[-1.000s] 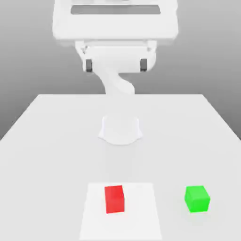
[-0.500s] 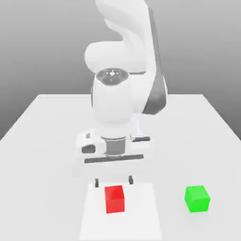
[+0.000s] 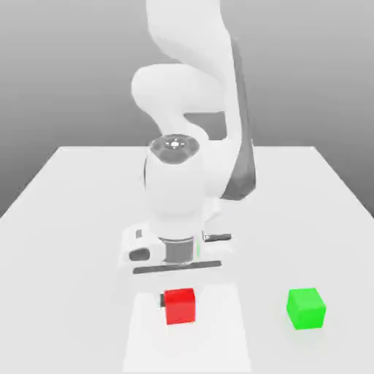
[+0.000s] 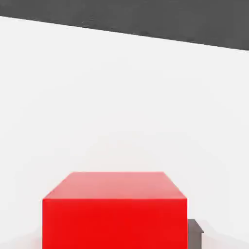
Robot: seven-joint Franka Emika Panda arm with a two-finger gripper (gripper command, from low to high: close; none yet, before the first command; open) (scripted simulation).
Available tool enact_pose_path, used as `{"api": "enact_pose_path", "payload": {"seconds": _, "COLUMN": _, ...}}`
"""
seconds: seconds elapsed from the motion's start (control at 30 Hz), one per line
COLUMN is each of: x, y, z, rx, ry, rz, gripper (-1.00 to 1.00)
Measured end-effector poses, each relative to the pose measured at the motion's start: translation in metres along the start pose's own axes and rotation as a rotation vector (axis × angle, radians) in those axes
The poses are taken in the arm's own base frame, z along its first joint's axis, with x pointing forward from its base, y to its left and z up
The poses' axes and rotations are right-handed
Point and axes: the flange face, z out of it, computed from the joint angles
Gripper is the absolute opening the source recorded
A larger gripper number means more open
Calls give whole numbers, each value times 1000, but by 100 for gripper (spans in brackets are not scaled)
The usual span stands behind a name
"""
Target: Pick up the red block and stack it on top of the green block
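The red block (image 3: 180, 307) is just above a paler white patch (image 3: 219, 340) near the table's front. My gripper (image 3: 180, 301) has come straight down over it, its jaws standing on either side of the block. One dark finger (image 3: 162, 299) rests against the block's side toward the exterior view's left. In the hand view the red block (image 4: 115, 211) sits close up, with a dark finger (image 4: 195, 234) tight against its edge. The fingers look shut on the block, which is lifted just off the table. The green block (image 3: 306, 307) stands apart at the exterior view's right.
The arm's white body (image 3: 191, 182) rises above the table's middle and hides its base. The white table (image 3: 66, 241) spreads to both sides, and its front edge lies out of view below the blocks.
The arm swung down from its high folded pose to the red block. In the last half second the hand sank lower and the fingers narrowed from wide apart onto the block's sides.
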Motion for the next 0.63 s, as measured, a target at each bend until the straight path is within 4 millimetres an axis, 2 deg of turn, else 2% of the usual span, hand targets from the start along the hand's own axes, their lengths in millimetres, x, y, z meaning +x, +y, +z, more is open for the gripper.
{"api": "enact_pose_path", "payload": {"seconds": 0.03, "x": -1, "y": 0, "z": -10, "rx": 0, "ry": 0, "rz": -1, "gripper": -100}}
{"api": "enact_pose_path", "payload": {"seconds": 0.13, "x": -38, "y": -61, "z": -26, "rx": 2, "ry": -1, "rz": -132, "gripper": -100}}
{"api": "enact_pose_path", "payload": {"seconds": 0.23, "x": -91, "y": -122, "z": -39, "rx": 2, "ry": -2, "rz": -265, "gripper": -100}}
{"api": "enact_pose_path", "payload": {"seconds": 0.33, "x": -153, "y": -171, "z": -50, "rx": 1, "ry": -1, "rz": -393, "gripper": -100}}
{"api": "enact_pose_path", "payload": {"seconds": 0.37, "x": -162, "y": -177, "z": -45, "rx": 1, "ry": -1, "rz": -408, "gripper": -100}}
{"api": "enact_pose_path", "payload": {"seconds": 0.5, "x": -154, "y": -177, "z": -3, "rx": 0, "ry": 0, "rz": -384, "gripper": -100}}
{"api": "enact_pose_path", "payload": {"seconds": 0.53, "x": -154, "y": -176, "z": 6, "rx": 0, "ry": 0, "rz": -383, "gripper": 100}}
{"api": "enact_pose_path", "payload": {"seconds": 0.63, "x": -154, "y": -176, "z": 6, "rx": 0, "ry": 0, "rz": -383, "gripper": 100}}
